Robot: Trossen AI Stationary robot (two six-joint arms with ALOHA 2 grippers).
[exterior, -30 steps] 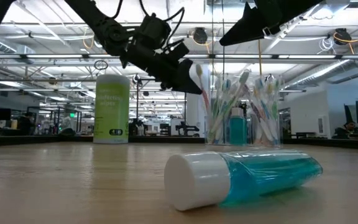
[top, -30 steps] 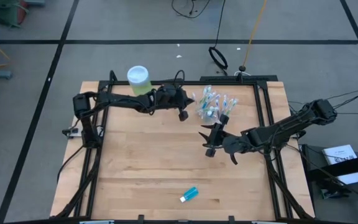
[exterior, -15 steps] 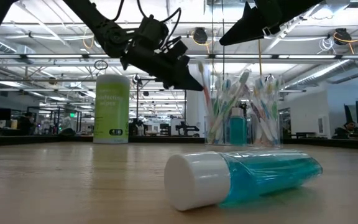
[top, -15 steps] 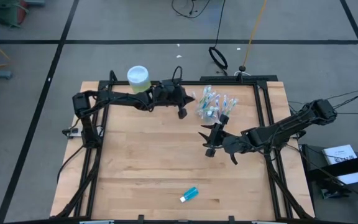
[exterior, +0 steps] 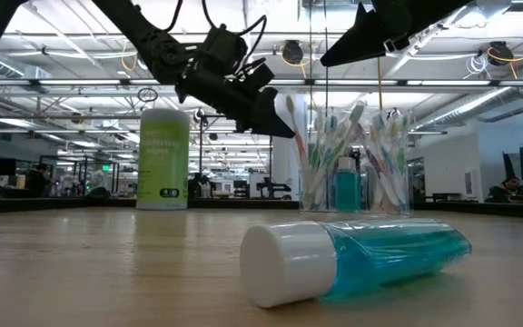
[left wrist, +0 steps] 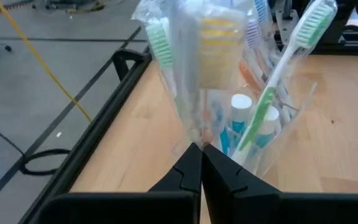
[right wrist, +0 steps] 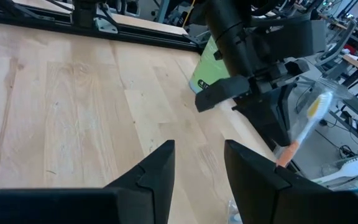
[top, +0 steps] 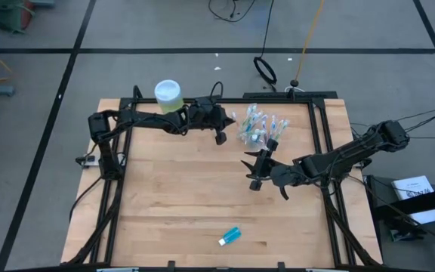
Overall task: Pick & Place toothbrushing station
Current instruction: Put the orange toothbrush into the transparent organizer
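We see a clear plastic cup [top: 257,130] near the far edge of the smooth wooden table [top: 180,196], packed with thin toothbrushes [exterior: 357,123] and a short blue tube [exterior: 346,186]. The left gripper [top: 223,139] hangs just beside the cup, its dark fingers [left wrist: 191,171] pressed tight together on a toothbrush's wrapper. The right gripper [top: 254,171] waits nearer us with fingers [right wrist: 157,165] apart, holding nothing. A round green canister [exterior: 162,159] stands behind. The low view shows the see-through blue tube with a white cap [exterior: 352,259] lying on its side up close
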